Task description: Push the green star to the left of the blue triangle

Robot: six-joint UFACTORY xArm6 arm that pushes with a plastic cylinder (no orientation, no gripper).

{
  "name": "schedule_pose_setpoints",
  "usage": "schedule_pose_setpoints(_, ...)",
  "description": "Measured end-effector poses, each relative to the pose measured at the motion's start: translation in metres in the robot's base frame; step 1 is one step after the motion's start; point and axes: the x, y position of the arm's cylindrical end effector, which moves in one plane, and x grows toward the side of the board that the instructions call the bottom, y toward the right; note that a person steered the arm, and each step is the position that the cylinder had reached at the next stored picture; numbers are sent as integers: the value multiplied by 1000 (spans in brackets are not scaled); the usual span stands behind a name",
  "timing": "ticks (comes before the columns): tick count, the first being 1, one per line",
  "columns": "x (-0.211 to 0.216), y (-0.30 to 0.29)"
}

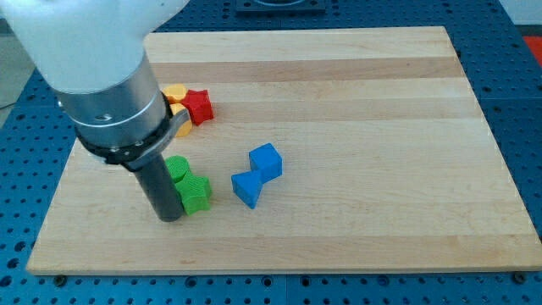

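The green star lies on the wooden board at the lower left, just left of the blue triangle. A second green block, rounded, touches the star's upper left. A blue cube sits just above and right of the blue triangle. My tip is at the end of the dark rod, touching or almost touching the green star's left side, below the other green block.
A red star and an orange-yellow block sit together at the upper left, partly behind the arm's grey body. The wooden board's left edge is well away from my tip.
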Motion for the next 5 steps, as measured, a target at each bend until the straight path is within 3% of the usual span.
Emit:
schedule_pose_setpoints(2, 1, 21)
schedule_pose_setpoints(4, 36, -70)
schedule_pose_setpoints(5, 10, -85)
